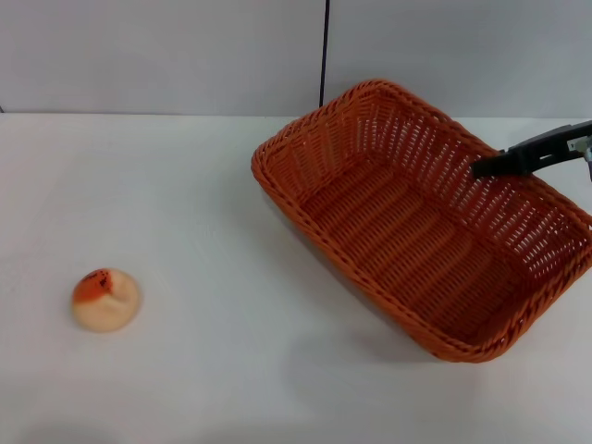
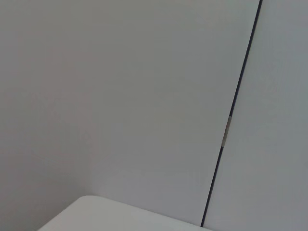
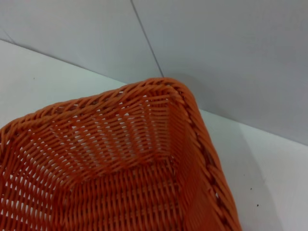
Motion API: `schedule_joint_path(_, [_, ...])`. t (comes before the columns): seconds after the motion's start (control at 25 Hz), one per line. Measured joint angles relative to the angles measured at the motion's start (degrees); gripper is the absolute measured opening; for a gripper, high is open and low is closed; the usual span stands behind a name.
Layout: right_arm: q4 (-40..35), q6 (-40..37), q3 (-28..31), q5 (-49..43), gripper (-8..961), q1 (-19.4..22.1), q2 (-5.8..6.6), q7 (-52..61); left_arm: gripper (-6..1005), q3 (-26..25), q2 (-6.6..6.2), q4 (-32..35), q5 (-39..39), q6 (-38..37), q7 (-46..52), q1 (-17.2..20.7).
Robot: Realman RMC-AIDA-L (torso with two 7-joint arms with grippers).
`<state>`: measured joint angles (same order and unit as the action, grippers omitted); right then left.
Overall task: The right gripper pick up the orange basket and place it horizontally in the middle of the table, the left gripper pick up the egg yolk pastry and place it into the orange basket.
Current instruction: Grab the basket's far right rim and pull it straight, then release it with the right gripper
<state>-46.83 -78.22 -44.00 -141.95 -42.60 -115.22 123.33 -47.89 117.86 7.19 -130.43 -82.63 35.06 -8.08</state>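
Observation:
The orange basket (image 1: 407,250) sits askew at the right of the table (image 1: 185,185), its long side running diagonally, and it rests on the tabletop with a grey shadow by its near-left edge. My right gripper (image 1: 490,166) comes in from the right edge and is closing on the basket's far right rim, one black finger showing inside the wall. In the right wrist view the basket (image 3: 110,163) fills the lower part and is empty. The egg yolk pastry (image 1: 105,299) lies alone at the near left of the table. My left gripper is out of view.
A grey wall with a dark vertical seam (image 1: 325,51) stands behind the table. The left wrist view shows only that wall and a corner of the table (image 2: 106,216). White tabletop stretches between pastry and basket.

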Motion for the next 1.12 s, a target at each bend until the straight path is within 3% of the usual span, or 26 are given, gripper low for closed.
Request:
schedule_joint_path(0.32, [-0.1,2.0,-1.8,0.2,194,-0.3,-0.32,-5.3,794,0.2,0.0,0.2,0.0,-0.1,0.2,0.1])
schedule_joint_path(0.68, [-4.1,-1.0,-4.8,4.7,181,-2.7,-1.02,-18.4,793,0.4,0.0,0.2,0.0,-0.6,0.2,1.2])
schedule_joint_path(0.84, [-4.2,-6.7,-5.2,7.0,179,-6.2,0.14,-24.5,793,0.4,0.09,0.0,0.0,-0.9,0.2,2.4])
schedule_joint_path(1.12, [-2.7,-13.7,-5.1,8.9,176,-8.8,0.39,-29.6,792,0.2,0.26,-0.3,0.0,-1.2,0.3,3.7])
